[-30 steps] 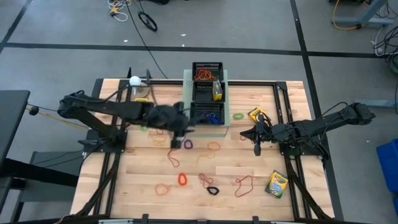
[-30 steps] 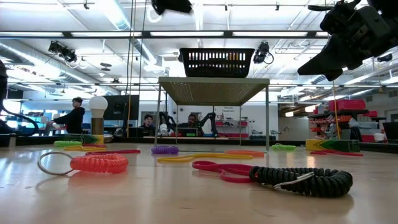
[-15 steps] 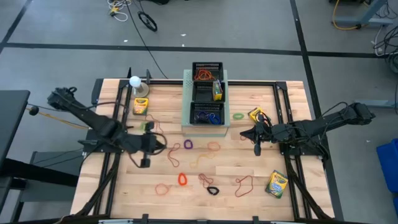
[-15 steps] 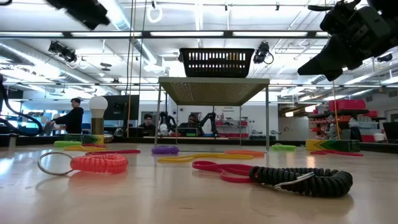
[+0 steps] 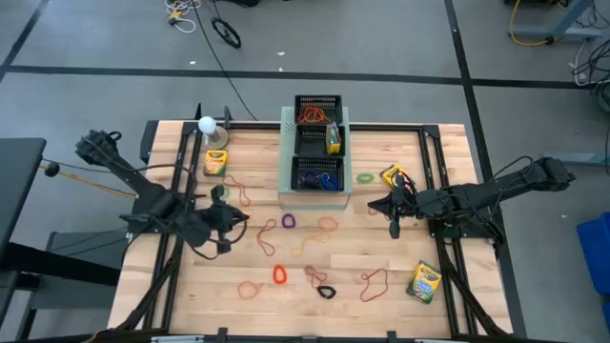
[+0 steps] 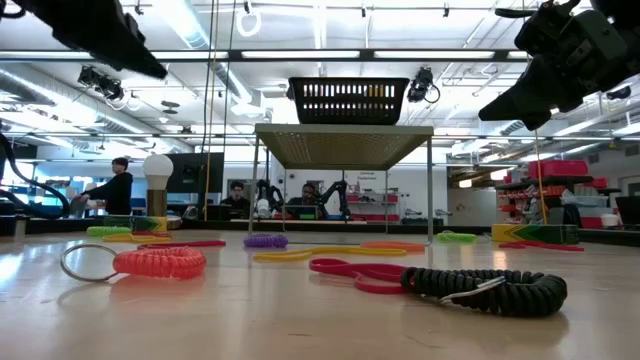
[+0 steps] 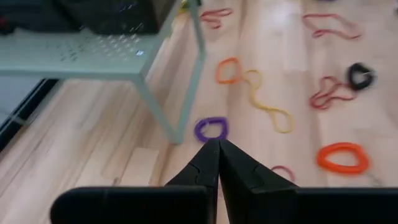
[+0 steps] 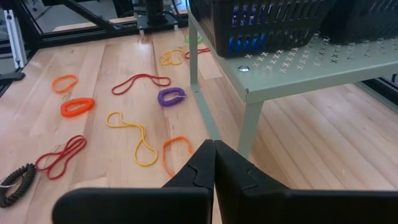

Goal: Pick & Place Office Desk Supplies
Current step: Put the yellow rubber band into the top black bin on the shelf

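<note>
From above, the left gripper [image 5: 226,232] hangs over the counter [image 5: 191,295] with its fingers closed on nothing, and the purple coil [image 5: 288,221] lies just beyond it, toward the pale-green perforated stand [image 5: 286,152]; the black mesh trays [image 5: 317,143] sit on that stand, holding orange and blue bands and a crayon box. The right gripper [image 5: 394,217] waits over the far side of the counter, fingers also pressed together and empty — a crayon box [image 5: 423,282] lies close behind it. At counter level, an orange coil [image 6: 158,262] and a black coil [image 6: 487,290] lie nearest the camera, with the stand and a mesh tray [image 6: 348,99] raised behind them; the arms show only as dark shapes at the upper corners. In the left wrist view, the shut fingers [image 7: 210,163] point at the purple coil [image 7: 211,129] just ahead, beside the stand's leg [image 7: 166,112]. In the right wrist view, the closed fingers [image 8: 205,163] sit near an orange band [image 8: 176,150] — the yellow band [image 8: 134,138] lies beside it.
</note>
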Robot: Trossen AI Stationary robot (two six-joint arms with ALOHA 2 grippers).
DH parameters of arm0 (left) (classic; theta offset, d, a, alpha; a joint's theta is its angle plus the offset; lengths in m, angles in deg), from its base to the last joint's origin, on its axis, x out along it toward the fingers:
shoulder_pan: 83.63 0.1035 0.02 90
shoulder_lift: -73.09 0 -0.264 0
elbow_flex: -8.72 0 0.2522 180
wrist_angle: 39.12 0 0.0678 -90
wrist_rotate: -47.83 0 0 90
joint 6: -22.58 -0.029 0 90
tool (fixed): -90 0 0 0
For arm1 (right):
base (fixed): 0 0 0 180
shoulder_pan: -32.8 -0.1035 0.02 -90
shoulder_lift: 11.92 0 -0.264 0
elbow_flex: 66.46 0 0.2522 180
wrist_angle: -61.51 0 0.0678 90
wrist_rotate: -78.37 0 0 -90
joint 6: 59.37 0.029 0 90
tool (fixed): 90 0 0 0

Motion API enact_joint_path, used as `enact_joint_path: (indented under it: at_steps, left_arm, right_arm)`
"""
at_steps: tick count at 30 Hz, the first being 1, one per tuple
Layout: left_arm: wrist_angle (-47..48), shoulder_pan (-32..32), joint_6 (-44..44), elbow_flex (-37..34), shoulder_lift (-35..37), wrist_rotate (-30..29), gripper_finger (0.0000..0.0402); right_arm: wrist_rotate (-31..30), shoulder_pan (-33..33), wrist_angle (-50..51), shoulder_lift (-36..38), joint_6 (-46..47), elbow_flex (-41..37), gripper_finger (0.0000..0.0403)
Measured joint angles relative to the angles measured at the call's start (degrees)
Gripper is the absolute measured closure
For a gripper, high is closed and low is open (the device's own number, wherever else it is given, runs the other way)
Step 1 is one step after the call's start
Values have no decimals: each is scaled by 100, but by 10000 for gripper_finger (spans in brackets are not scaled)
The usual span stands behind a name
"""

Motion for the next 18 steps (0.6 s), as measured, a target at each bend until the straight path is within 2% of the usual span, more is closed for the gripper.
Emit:
enact_joint_path:
  at_steps: [5, 10, 18]
  left_arm:
    - [586, 180, 827, 0, -395, 23, 358]
    - [1461, 370, 1861, 0, -821, 385, 312]
    - [1741, 468, 2113, -5, -1236, 547, 241]
  right_arm:
    - [-2, -2, 0, 1, 0, 0, 396]
    - [-2, 1, 0, 2, 0, 0, 396]
    - [-1, 0, 0, 2, 0, 0, 396]
